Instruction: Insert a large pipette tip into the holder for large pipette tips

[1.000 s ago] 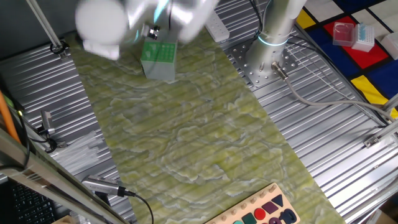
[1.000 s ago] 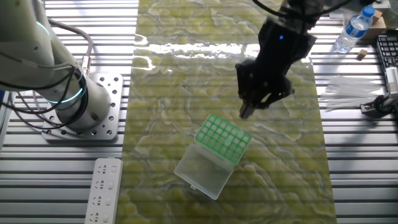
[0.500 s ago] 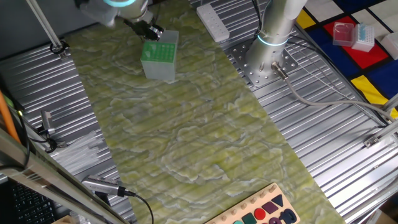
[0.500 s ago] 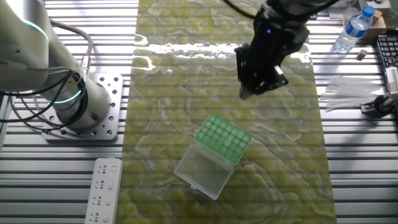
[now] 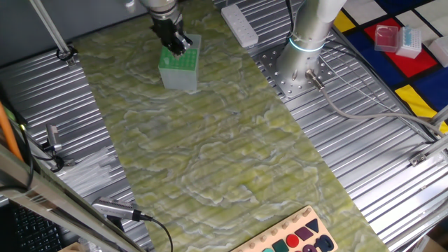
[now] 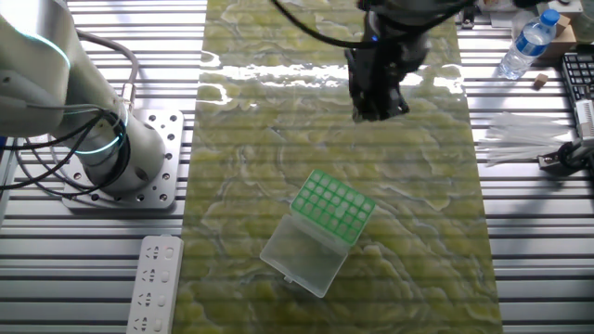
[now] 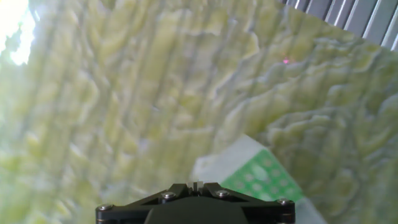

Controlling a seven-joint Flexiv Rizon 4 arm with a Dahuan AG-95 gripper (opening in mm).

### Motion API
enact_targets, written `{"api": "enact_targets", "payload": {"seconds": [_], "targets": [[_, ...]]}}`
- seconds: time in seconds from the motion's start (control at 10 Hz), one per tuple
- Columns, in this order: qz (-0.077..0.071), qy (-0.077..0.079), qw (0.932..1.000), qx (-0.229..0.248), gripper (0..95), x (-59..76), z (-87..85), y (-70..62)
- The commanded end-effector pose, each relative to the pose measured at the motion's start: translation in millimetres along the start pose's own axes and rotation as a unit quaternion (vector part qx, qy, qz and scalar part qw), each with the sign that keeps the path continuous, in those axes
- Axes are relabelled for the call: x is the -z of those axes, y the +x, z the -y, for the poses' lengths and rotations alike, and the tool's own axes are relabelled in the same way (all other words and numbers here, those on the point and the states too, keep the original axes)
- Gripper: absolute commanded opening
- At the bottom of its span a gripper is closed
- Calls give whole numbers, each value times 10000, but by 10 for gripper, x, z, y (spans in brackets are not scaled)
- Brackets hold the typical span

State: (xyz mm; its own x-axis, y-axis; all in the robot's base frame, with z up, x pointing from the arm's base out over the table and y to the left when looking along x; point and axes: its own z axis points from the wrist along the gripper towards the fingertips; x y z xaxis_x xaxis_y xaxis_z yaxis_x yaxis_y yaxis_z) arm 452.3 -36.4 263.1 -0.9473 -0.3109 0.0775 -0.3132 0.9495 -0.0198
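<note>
The holder for large pipette tips (image 6: 335, 206) is a small box with a green gridded top; its clear lid (image 6: 300, 253) lies open beside it on the green mat. It also shows in the one fixed view (image 5: 178, 64) and at the lower right of the hand view (image 7: 264, 180). My gripper (image 6: 369, 113) hangs above the mat, apart from the holder on its far side. In the one fixed view my gripper (image 5: 175, 43) overlaps the holder's top edge. In the hand view its pale pads (image 7: 194, 185) stand together. I cannot make out a large pipette tip.
A pile of clear tips (image 6: 522, 139) lies on the metal table right of the mat, near a water bottle (image 6: 527, 44). A power strip (image 6: 154, 280) and the arm's base (image 6: 121, 158) are on the left. Red (image 5: 386, 36) and blue-and-white (image 5: 411, 42) boxes stand far off.
My gripper has moved away from the holder across the mat, towards the mat's far end in the other fixed view. The holder and its lid have not moved.
</note>
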Motion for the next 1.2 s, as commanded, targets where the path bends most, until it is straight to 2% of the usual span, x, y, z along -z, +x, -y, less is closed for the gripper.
{"api": "enact_targets", "payload": {"seconds": [0.1, 0.5, 1.2], "targets": [[207, -167, 9986, -449, 0, -557, -206, -60], [261, -224, 9969, -706, 0, -612, -406, -69], [304, -205, 9969, -700, 0, -624, -441, -67]]}}
